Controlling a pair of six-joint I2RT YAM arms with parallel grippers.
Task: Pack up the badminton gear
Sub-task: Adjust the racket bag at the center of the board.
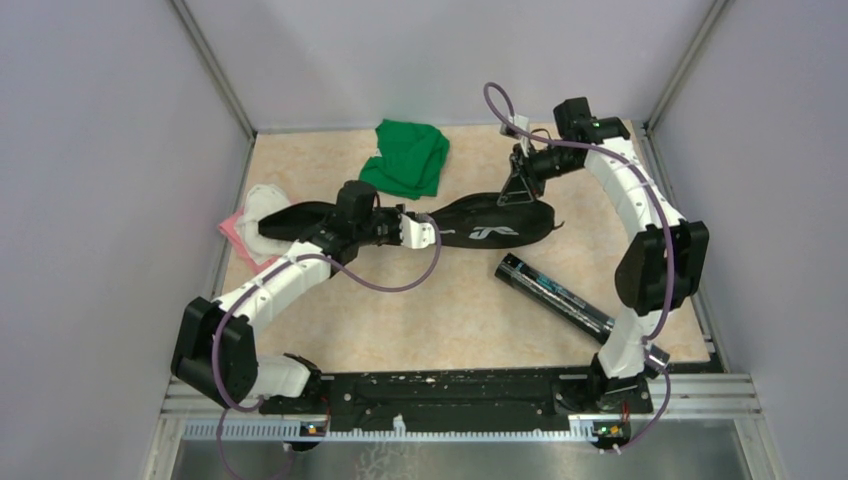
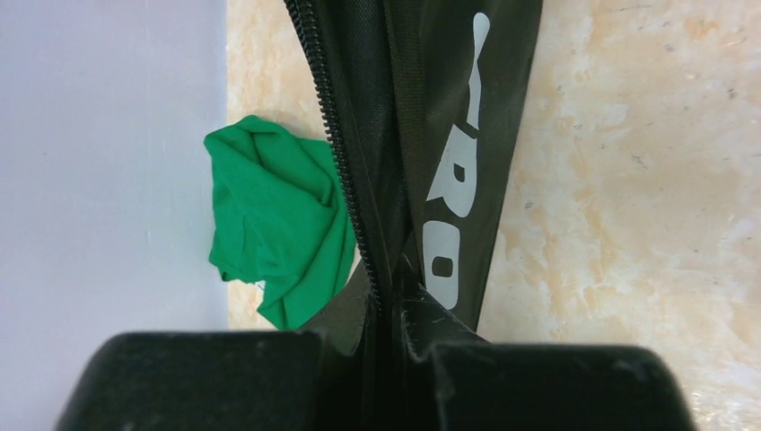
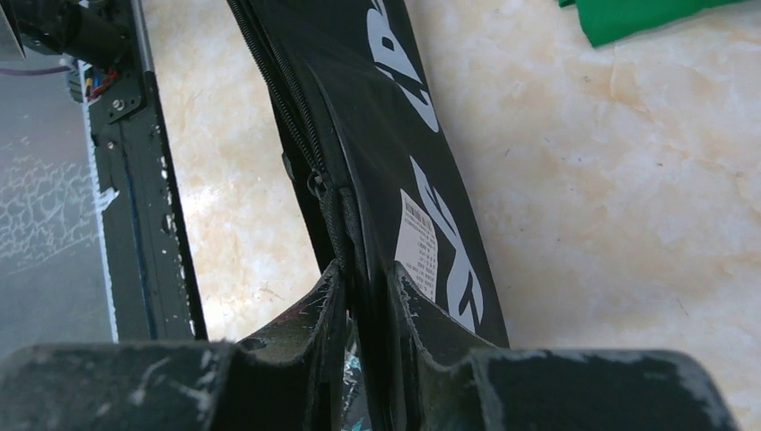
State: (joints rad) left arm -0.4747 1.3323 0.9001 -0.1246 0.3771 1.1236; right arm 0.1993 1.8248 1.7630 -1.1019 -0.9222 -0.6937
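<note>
Racket bag point(image 1: 490, 228), black with white lettering, lies across the middle of the pale stone-patterned table point(image 1: 400, 320), running left to right. We see both arms holding it.

The left gripper point(image 1: 425, 232) reaches in from the left and meets the bag near its middle. In the left wrist view, its two black fingers point(image 2: 538, 386) are pressed together on the bag's fabric. A line of zipper teeth point(image 2: 334, 135) runs away from the grip.

The right gripper point(image 1: 520, 186) comes down from the far right onto the bag's wider end. In the right wrist view, its scuffed fingers point(image 3: 310, 323) pinch the bag's raised edge between them, just below the zipper pull point(image 3: 316, 186). A white label point(image 3: 417, 242) sits on the bag beside the grip.

A long black tube point(image 1: 555, 295) with teal lettering lies at an angle on the table, on the near side of the bag and apart from it, close to the right arm. A crumpled green cloth point(image 1: 405, 158) sits near the far wall, just behind the bag. White and pink cloths point(image 1: 250, 225) lie at the table's left edge, against the bag's left end.
</note>
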